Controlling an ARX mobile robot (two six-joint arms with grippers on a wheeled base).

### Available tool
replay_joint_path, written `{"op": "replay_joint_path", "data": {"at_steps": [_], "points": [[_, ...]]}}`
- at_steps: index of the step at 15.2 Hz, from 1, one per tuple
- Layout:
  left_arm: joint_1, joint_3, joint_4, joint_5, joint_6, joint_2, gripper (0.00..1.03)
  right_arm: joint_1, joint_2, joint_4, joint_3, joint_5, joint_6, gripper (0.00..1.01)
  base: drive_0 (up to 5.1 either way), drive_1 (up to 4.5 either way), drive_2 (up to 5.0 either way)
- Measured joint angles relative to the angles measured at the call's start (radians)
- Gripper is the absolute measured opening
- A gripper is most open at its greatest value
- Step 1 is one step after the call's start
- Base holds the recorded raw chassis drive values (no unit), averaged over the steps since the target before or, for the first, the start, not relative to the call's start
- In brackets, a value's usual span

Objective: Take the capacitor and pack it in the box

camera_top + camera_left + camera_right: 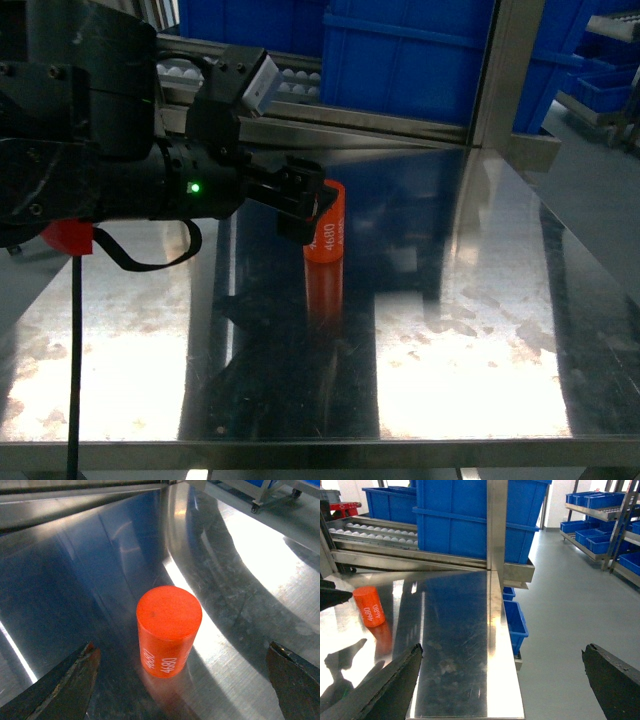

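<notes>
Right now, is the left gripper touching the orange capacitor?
Apart. The left wrist view shows the left gripper open, both fingers clear of the capacitor.

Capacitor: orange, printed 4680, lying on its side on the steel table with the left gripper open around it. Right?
Not quite. The capacitor stands upright on its flat end, as the left wrist view shows. The rest holds: orange, printed 4680, on the steel table, left gripper open, though still short of it.

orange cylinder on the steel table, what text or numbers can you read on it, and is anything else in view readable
"4680": white print on the side of the orange cylinder, seen twice in the left wrist view.
A smaller white line beside it in the head view: too blurred to read.
Blue bins: no readable text.
</notes>
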Motion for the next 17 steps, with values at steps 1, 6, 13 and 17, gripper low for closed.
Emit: {"op": "replay_joint_path", "data": {"at_steps": [1, 6, 13, 17], "points": [[-0.002, 0.031, -0.007, -0.003, -0.006, 0.040, 0.98, 0.000, 0.000, 0.000, 0.000, 0.000, 0.000, 0.98, 0.0, 0.00, 0.0], [-0.014, 0.182, -0.023, -0.011, -0.053, 0.228, 0.98, 0.000, 0.000, 0.000, 0.000, 0.000, 0.000, 0.98, 0.0, 0.00, 0.0], [-0.023, 0.304, -0.050, -0.036, -0.066, 0.332, 0.96, 0.000, 0.000, 0.000, 0.000, 0.000, 0.000, 0.98, 0.0, 0.00, 0.0], [-0.027, 0.314, -0.053, -0.049, -0.074, 0.332, 0.49, 0.000, 0.000, 0.000, 0.000, 0.000, 0.000, 0.98, 0.0, 0.00, 0.0]]}}
